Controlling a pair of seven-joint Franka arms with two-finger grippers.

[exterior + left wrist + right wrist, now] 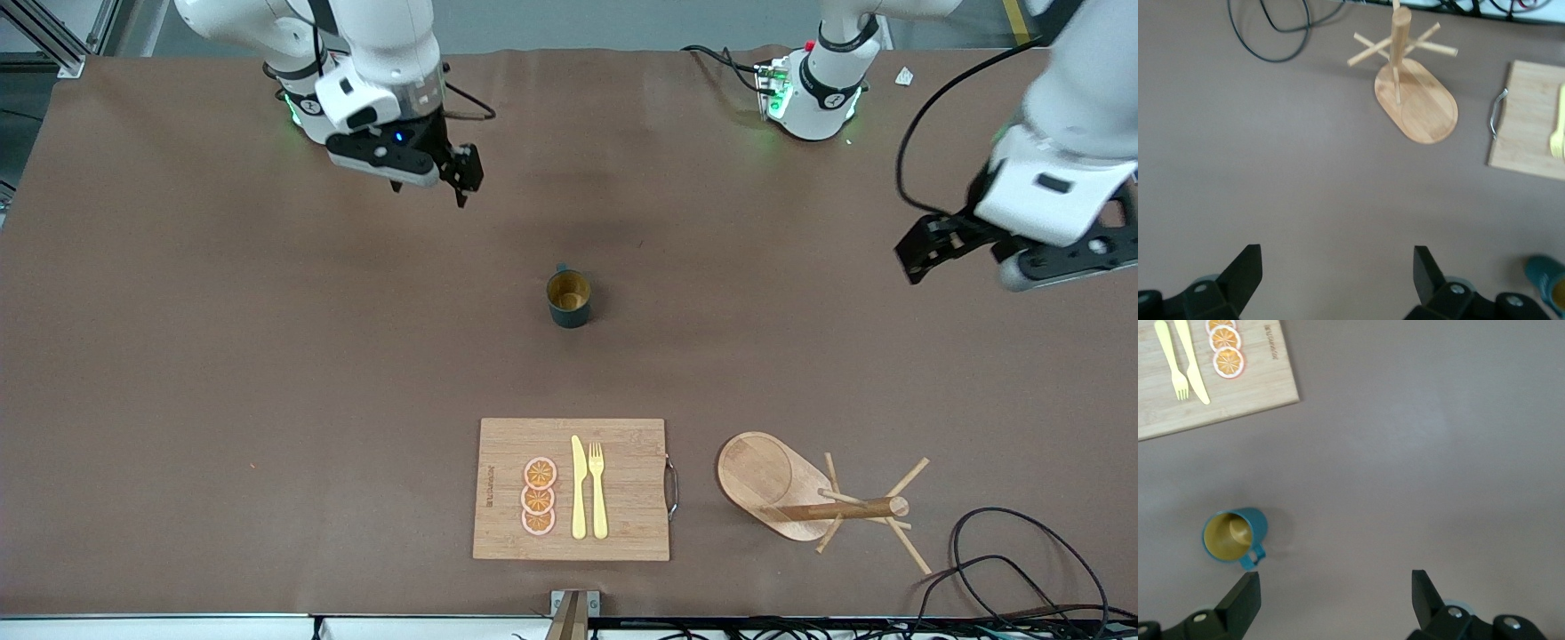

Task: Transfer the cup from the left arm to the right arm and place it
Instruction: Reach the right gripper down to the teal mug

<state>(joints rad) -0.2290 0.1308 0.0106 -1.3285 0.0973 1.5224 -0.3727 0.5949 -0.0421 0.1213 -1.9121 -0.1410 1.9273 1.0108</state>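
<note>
Only lettering in sight: small dark brand mark burned along one edge of cutting board (570, 488), beside orange slices (539, 496). Too small to read from front; right wrist view shows same mark, letters not legible. No other labels, numbers or signs readable.

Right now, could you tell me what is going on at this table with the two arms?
Nothing is being handled yet. The cup stands upright on the brown table, untouched, farther from the front camera than the cutting board with its knife, fork and orange slices. The left gripper hovers open over bare table toward its own end, above the area near the wooden peg stand. The right gripper also hangs open over bare table near its base. The handover has not begun.
</note>
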